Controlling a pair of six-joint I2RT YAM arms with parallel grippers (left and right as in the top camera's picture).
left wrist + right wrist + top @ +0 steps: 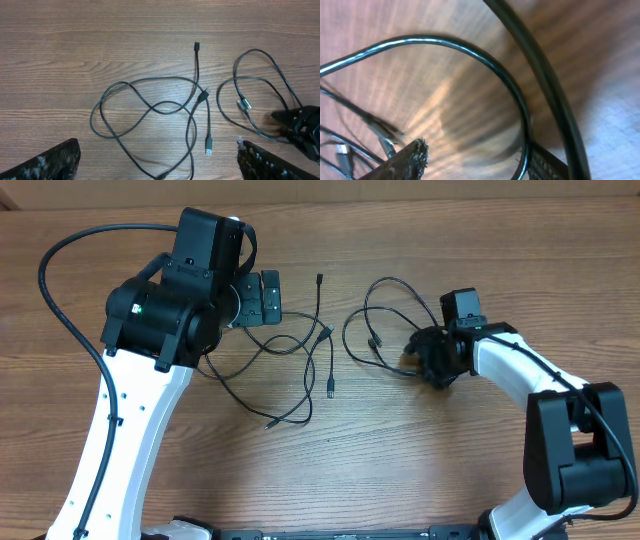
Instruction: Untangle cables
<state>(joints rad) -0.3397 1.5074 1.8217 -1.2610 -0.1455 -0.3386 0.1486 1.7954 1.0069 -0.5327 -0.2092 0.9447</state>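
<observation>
Two clusters of thin black cables (318,305) lie on the wooden tabletop (400,470), close beside one another. The middle cluster (198,65) sprawls in loose loops that cross over each other, and a flat plug (209,148) lies free at one end. The right cluster (255,50) is a smaller set of loops with a small connector (244,103) inside it.

The left claw (272,298) hangs above the tabletop beside the middle cluster, spread wide with nothing in it. Its dark fingers (50,162) frame the cables from either side.

The right claw (432,362) is down at the tabletop on the edge of the right cluster. From its wrist, one curved strand (470,47) runs between the fingers (405,160). They have not pinched it yet.
</observation>
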